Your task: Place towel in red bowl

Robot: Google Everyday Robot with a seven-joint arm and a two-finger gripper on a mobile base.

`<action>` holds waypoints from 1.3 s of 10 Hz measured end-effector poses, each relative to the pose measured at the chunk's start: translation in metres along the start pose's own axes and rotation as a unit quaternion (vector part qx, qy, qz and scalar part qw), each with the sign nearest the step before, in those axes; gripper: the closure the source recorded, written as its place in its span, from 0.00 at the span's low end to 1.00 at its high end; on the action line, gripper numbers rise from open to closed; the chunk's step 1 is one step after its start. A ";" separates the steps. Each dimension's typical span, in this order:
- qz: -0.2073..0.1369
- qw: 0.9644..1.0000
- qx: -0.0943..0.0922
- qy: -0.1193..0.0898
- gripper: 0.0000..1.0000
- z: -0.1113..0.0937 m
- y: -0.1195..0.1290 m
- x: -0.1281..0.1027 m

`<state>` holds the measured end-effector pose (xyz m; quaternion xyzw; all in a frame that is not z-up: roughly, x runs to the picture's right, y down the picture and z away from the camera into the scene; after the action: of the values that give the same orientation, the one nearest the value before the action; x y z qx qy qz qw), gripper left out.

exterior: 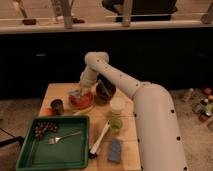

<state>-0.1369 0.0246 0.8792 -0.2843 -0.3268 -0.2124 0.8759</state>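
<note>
The gripper (79, 91) is down low over the red bowl (81, 99), at the far side of the wooden table (60, 91). The towel (75, 94) sits right under the gripper, in the bowl. A dark bowl (105, 90) is just to the right of the gripper. A small dark cup (57, 105) is to its left. A green tray (30, 157) with a fork (63, 137) lies nearer the camera than the gripper.

Colours on the wooden table (65, 91)

White arm (150, 110), its gripper (76, 93) over the red bowl (81, 99); green tray (75, 150) at the near left corner; blue sponge (116, 150) at the near edge.
</note>
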 end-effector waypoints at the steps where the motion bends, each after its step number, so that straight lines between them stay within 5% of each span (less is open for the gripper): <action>1: 0.000 1.000 0.005 -0.010 1.00 0.001 -0.002 0.000; 5: 0.002 0.999 0.004 -0.038 0.92 0.012 -0.007 0.002; 12: 0.011 0.999 0.010 -0.039 0.23 0.007 -0.002 0.001; 13: 0.012 0.999 0.010 -0.038 0.20 0.006 -0.001 0.000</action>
<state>-0.1400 0.0273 0.8831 -0.2870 -0.3584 -0.1881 0.8682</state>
